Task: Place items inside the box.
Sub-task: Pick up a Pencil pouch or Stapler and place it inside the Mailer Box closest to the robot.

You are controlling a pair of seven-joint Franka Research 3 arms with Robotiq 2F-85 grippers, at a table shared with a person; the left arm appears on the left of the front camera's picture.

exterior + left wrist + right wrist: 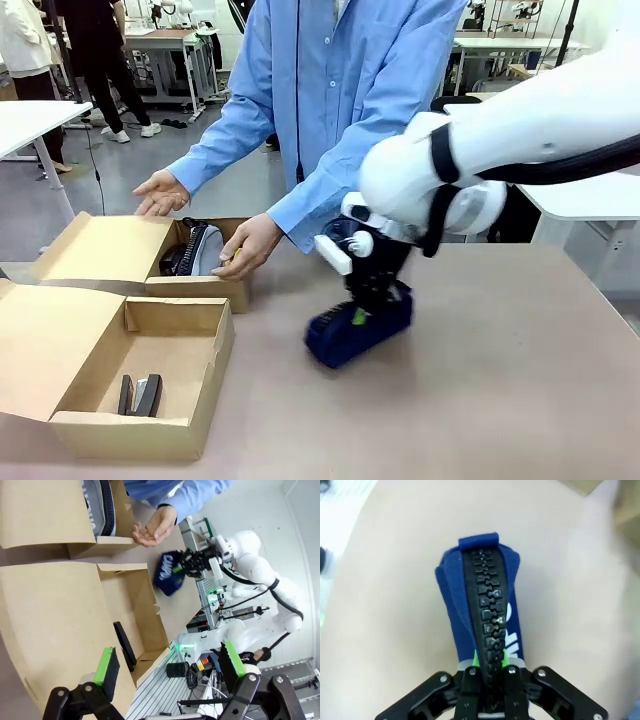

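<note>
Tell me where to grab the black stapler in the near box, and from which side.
Grip the stapler across its narrow middle, coming straight down from above. It lies flat on the floor of the open-topped box, whose walls would likely block any sideways approach.

Opens past a tan tabletop (520,340) onto smooth grey floor (120,175). Holds a left white table (30,112), a right white table (590,195), a far white table (500,43) beside a metal shelf rack (518,15). Glows evenly bright.
</note>
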